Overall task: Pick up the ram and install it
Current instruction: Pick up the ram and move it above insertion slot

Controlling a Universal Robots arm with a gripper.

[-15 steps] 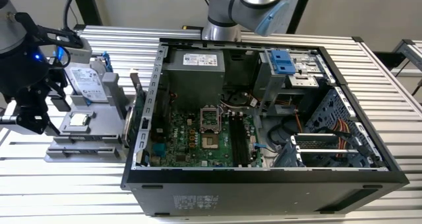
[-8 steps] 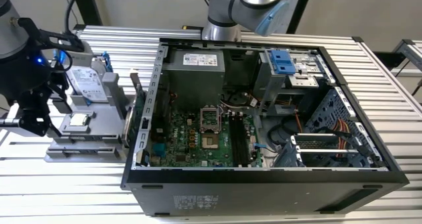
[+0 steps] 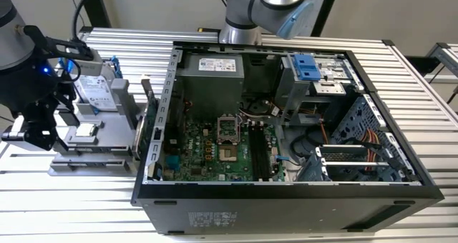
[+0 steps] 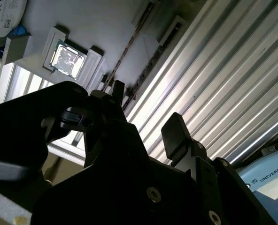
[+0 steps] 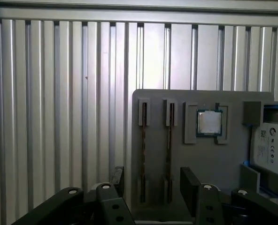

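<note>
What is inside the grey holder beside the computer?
Two ram sticks stand edgewise in its slots, only thin edges showing; a processor chip lies in a recess. The pincer covers part of the holder.

A silver ribbed aluminium table [image 3: 72,205] carries a big open black computer case [image 3: 286,208]. Just beside it, at the exterior view's left, lies a flat grey parts holder [image 3: 100,160].

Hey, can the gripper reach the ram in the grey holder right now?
Probably yes. The open gripper faces the holder, and nothing covers the ram standing on edge in its slot. A second stick close beside it leaves little room for a finger.
</note>
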